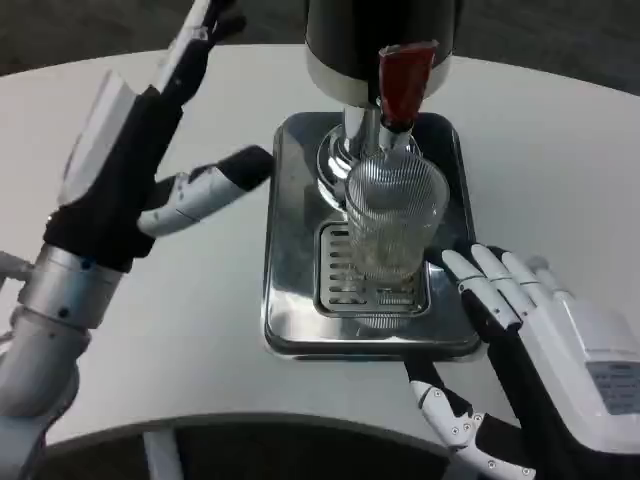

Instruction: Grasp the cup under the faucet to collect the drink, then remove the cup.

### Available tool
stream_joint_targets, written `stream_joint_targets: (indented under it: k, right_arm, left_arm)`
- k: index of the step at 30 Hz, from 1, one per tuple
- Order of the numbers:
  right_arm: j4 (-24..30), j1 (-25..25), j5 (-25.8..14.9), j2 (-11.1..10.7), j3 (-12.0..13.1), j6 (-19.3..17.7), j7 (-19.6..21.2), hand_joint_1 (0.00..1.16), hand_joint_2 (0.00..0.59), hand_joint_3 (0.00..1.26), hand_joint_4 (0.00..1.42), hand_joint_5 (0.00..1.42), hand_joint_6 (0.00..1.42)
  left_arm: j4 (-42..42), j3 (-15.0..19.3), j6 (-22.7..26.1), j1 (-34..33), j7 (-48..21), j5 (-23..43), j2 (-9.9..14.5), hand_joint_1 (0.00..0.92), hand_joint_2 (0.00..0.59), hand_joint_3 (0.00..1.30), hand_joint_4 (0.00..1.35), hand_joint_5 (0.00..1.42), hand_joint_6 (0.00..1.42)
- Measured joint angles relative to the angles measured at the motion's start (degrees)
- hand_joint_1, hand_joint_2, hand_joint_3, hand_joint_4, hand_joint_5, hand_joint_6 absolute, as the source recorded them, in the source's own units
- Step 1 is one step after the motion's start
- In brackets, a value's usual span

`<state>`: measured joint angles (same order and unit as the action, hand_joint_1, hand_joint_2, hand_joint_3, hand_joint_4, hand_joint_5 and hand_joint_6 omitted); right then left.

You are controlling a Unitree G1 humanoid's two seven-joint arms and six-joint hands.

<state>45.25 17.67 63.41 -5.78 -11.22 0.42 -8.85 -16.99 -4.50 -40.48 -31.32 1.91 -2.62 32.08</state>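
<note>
The left hand (150,160) is seen raised over the table (560,150), its fingers spread and nothing held; the dispenser lies to its right, a strip of bare table between them. Further right, the cup (393,215), a ribbed clear glass, is stood upright on the drip tray (290,310), its long axis vertical, directly beneath the faucet (400,85) with its red handle. At the far right, the right hand (545,330) is held well above the table beside the tray, fingers apart and extended toward the cup, with nothing gripped; the fingertips (462,262) are just beside the glass's lower wall, though contact cannot be confirmed. The cup lies up and to the left of this hand. It is judged that the right hand is the nearer of the 2, and that a sideways closing around the upright wall is what the grasp calls for.
</note>
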Motion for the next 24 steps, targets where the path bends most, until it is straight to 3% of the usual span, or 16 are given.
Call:
stream_joint_targets:
  k: [4,7,12,17,24]
  right_arm:
    - [0.17,0.02,0.62,0.92,-0.59,0.77,-0.37,0.32,0.457,0.13,0.06,0.06,0.05]
    - [0.36,0.48,1.27,1.12,-1.1,0.77,-0.37,0.32,0.457,0.14,0.06,0.06,0.05]
    - [1.43,1.75,1.89,1.33,-1.42,0.8,-0.41,0.32,0.457,0.14,0.06,0.07,0.05]
    - [2.47,2.15,2.41,1.79,-1.54,0.8,-0.42,0.32,0.457,0.14,0.06,0.07,0.05]
    - [2.52,2.6,2.58,3.13,-1.79,0.84,-0.42,0.32,0.457,0.14,0.06,0.07,0.05]
  left_arm:
    - [5.53,2.15,0.97,-0.98,-10.31,8.95,1.57,0.0,0.167,0.0,0.0,0.01,0.01]
    - [7.99,3.15,5.17,-2.73,-18.46,17.24,1.37,0.0,0.207,0.0,0.0,0.04,0.02]
    - [8.6,4.2,13.74,-7.79,-29.98,27.53,-0.26,0.0,0.195,0.0,0.0,0.05,0.02]
    - [7.79,4.8,21.84,-14.18,-37.92,31.38,-2.03,0.0,0.175,0.03,0.0,0.09,0.03]
    - [7.12,5.16,27.69,-16.82,-41.94,31.17,-6.1,0.0,0.157,0.03,0.0,0.1,0.04]
